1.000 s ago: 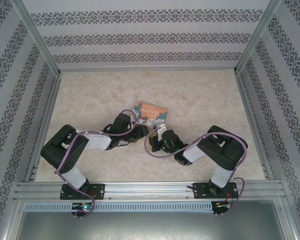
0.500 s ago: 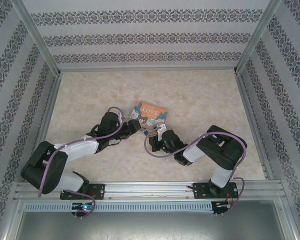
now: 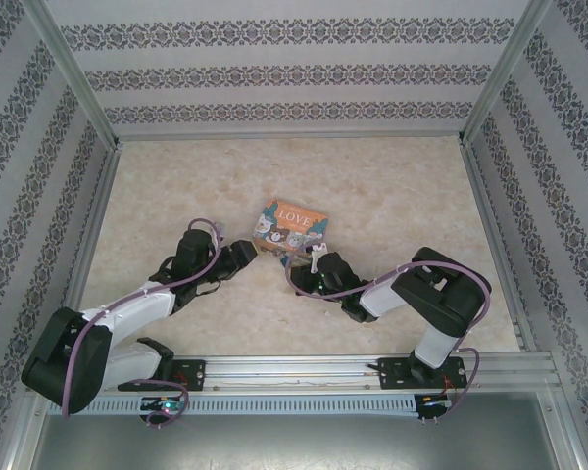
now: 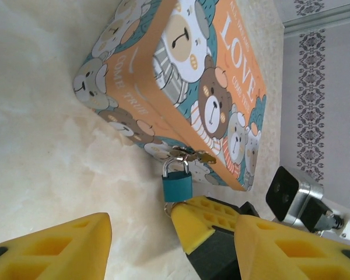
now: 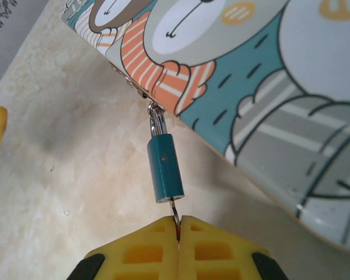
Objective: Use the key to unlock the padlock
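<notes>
Right wrist view is showing my right gripper (image 5: 178,230) clenching the key (image 5: 174,209) under the padlock (image 5: 166,168) hanging off the tin (image 5: 251,87) (left gripper (image 3: 245,253) gaping, empty), so twisting off-axis is risking bending it.

both arms stretch forward and inward, left claw (image 3: 243,253) spread wide, right claw (image 5: 179,224) pinched tight.

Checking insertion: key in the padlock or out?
In. The key runs from the shut right pincer into the padlock.
</notes>
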Controlling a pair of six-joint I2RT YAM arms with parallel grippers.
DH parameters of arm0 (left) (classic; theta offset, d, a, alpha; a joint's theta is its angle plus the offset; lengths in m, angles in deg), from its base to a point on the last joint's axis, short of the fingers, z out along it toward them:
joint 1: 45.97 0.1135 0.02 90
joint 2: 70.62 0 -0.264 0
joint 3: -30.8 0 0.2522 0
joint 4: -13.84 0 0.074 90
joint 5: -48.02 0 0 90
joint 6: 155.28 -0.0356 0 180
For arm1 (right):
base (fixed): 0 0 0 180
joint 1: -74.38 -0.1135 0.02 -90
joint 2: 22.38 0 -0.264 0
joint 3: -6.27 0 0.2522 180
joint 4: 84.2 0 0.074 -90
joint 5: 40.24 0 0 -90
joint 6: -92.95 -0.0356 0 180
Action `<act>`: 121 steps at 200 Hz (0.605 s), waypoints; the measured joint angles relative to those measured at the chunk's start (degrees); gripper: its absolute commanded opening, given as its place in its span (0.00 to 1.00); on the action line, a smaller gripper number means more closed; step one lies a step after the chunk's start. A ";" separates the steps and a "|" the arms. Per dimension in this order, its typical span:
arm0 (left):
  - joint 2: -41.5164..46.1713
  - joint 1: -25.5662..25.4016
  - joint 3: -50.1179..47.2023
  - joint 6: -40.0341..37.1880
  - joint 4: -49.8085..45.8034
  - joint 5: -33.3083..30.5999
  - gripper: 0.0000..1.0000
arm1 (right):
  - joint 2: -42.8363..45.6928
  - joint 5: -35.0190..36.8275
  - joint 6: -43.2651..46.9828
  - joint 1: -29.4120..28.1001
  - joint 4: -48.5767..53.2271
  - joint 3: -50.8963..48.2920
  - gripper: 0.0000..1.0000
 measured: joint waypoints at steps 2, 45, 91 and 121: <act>0.00 0.00 -0.04 0.04 0.00 0.09 0.56 | 0.00 -0.07 -0.35 0.00 0.00 0.02 0.00; -0.48 0.00 -0.79 2.16 0.85 1.53 0.53 | 0.81 -1.11 -6.51 -0.37 0.70 0.44 0.00; -4.63 0.02 -1.81 5.66 5.40 3.23 0.51 | 1.18 -2.16 -10.45 -0.37 0.90 0.72 0.00; -7.85 0.07 -1.99 7.67 8.90 4.61 0.49 | 1.18 -2.25 -12.04 -0.37 0.87 0.72 0.00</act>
